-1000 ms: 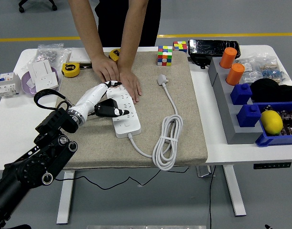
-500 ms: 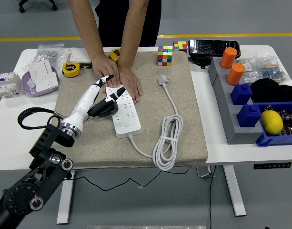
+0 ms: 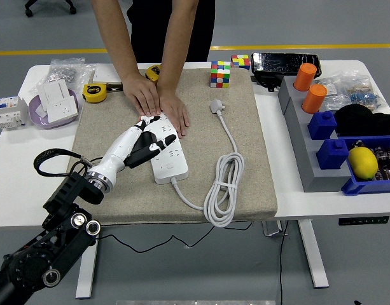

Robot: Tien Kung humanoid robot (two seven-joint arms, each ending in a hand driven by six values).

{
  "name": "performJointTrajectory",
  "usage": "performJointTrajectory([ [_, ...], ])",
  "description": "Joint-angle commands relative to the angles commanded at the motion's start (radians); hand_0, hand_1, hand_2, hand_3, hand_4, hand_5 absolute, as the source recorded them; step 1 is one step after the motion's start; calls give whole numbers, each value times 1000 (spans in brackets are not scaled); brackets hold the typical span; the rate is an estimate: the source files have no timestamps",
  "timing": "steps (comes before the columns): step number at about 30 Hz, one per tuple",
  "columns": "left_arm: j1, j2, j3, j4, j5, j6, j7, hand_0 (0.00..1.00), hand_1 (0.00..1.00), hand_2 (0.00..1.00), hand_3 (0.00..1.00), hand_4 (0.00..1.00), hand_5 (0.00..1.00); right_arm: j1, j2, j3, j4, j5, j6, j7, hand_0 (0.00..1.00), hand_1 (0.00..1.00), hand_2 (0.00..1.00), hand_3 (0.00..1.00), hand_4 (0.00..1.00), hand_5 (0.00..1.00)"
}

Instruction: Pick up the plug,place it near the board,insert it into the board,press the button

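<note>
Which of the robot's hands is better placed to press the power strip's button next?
Left. The left hand is already over the white power strip on the mat, fingers spread. The right arm is out of view. A person's hands hold the strip's far end.

A white table (image 3: 290,197) fills the middle of the frame. Its centre is covered by a beige mat (image 3: 245,140). At the upper left, a yellow tape measure (image 3: 93,93), a purple bowl (image 3: 37,109) and a white breaker (image 3: 8,112) are set on the bare top. At the right, a grey block (image 3: 299,136) is placed (a blue bin beside it), with a black case (image 3: 284,63) at the upper edge.
</note>
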Motion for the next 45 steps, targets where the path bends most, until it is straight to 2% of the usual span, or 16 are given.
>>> performJointTrajectory([
  [5,-1,2,1,8,46,-16,20,998,998,993,944,998,998,2,1,-3,0,4,0,2,843,754,740,773,998,877],
  [14,-12,2,5,16,61,-21,30,998,998,990,938,998,998,6,-1,-1,0,3,-1,2,843,754,740,773,998,876],
  [19,-2,2,-11,-24,98,-6,30,998,998,991,939,998,998,4,0,-1,0,5,-1,2,843,754,739,773,998,877],
  [22,9,6,-29,-51,125,-17,45,998,998,991,939,998,998,1,1,2,0,3,-1,1,843,754,739,773,998,877],
  [31,39,23,-27,-62,136,-37,58,998,998,983,934,998,998,3,0,0,0,5,-1,4,842,755,740,773,998,877],
  [45,15,16,11,3,127,-44,56,998,998,973,927,998,998,0,-1,-1,0,2,0,2,843,753,740,773,998,877],
])
